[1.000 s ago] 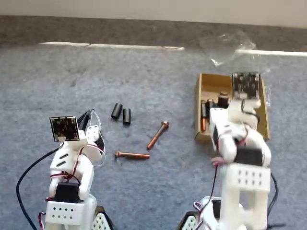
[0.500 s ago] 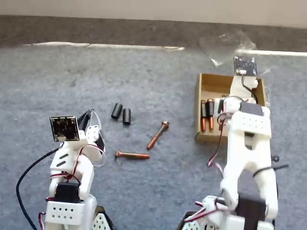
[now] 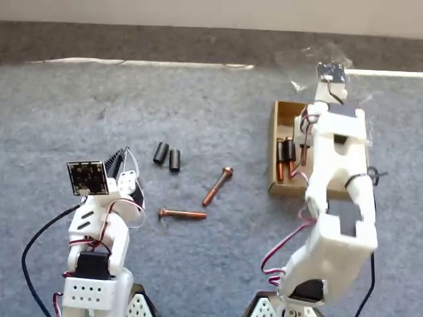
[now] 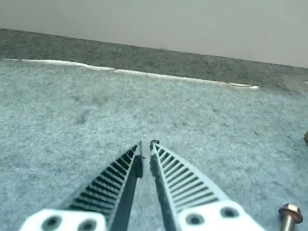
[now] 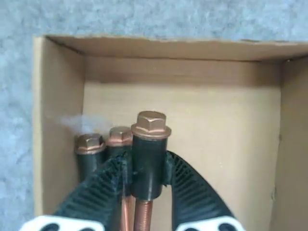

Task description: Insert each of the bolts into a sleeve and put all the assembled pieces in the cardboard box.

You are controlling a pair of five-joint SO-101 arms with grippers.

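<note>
Nearest the bases, the left gripper (image 4: 145, 144) hangs well above the grey felt-covered table (image 3: 99, 112). Its black ribbed fingers are pressed almost together, with a thin slit between the tips and nothing in them. Just beside that arm, toward the table's middle, a long copper-coloured hex-head bolt (image 3: 182, 213) lies flat and crosswise, its head nearer the left arm. A little farther off, a second copper-coloured bolt (image 3: 217, 187) lies at a slant, apart from the first, with its head pointing away from the arms. Beyond both lies a short black cylindrical sleeve (image 3: 160, 152) with a second black sleeve (image 3: 174, 160) just beside it, neither with a bolt in it. On the other side, the right arm stretches out over the shallow brown cardboard box (image 3: 272, 142). The right gripper (image 5: 147, 162) pinches a black-sleeved copper bolt (image 5: 150, 126) within the box's walls, its hex head jutting past the fingertips. Whether it touches the floor cannot be told. Beside it, a finished sleeved piece (image 5: 89, 147) and another sleeved piece (image 5: 119, 138) lie side by side along the box wall nearer the table's middle. Farthest off, a crumpled clear plastic bag (image 3: 316, 63) lies past the box's far wall.
</note>
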